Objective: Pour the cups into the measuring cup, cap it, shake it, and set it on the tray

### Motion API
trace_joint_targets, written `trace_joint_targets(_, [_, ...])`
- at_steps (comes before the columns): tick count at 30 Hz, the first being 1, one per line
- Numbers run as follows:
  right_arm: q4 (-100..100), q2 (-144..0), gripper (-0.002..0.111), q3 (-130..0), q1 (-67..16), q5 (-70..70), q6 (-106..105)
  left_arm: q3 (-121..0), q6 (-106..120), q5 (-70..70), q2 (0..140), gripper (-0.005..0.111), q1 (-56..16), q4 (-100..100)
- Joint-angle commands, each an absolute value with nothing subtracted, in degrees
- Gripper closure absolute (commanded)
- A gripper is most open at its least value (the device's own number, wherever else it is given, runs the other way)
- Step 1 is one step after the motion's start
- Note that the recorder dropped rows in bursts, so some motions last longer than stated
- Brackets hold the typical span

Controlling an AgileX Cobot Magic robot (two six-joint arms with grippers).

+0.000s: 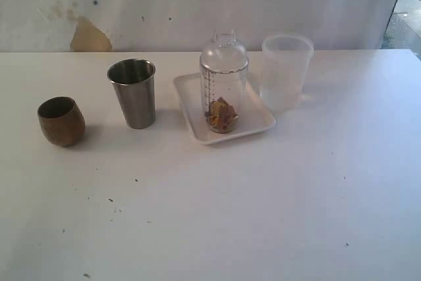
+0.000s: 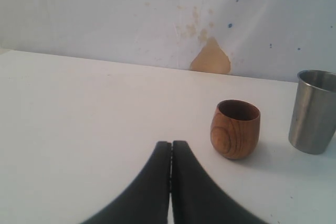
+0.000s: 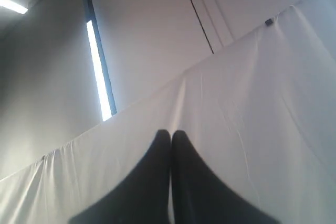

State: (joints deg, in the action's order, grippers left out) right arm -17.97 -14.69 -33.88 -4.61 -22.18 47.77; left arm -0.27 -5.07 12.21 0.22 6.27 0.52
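The clear measuring cup [image 1: 223, 93] stands upright on the white tray [image 1: 260, 125], with brownish bits at its bottom and the clear dome cap [image 1: 224, 47] on top. To its left stand the steel tumbler [image 1: 133, 93] [image 2: 314, 112] and, further left, the brown wooden cup [image 1: 60, 120] [image 2: 235, 128]. Neither gripper shows in the exterior view. My left gripper [image 2: 171, 144] is shut with nothing in it, well above the table, short of the wooden cup. My right gripper [image 3: 171, 133] is shut and empty, pointing up at a white cloth backdrop.
A frosted translucent tumbler [image 1: 286, 72] stands just right of the tray at the back. The white table [image 1: 263, 215] carries small dark specks. A white backdrop with a tan stain [image 1: 90, 36] [image 2: 210, 59] runs behind it.
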Motion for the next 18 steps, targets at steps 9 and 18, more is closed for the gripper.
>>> trace_joint_targets(9, [8.03,-6.97,0.108,-23.98,-4.12,-19.61,1.81,0.00,-5.06,11.63,0.00,0.106,6.19,0.45])
trace_joint_targets(18, [7.91,0.00,0.108,-11.17,-1.30,-5.26,-13.85,0.00,-5.06,11.63,0.00,0.106,6.19,0.45])
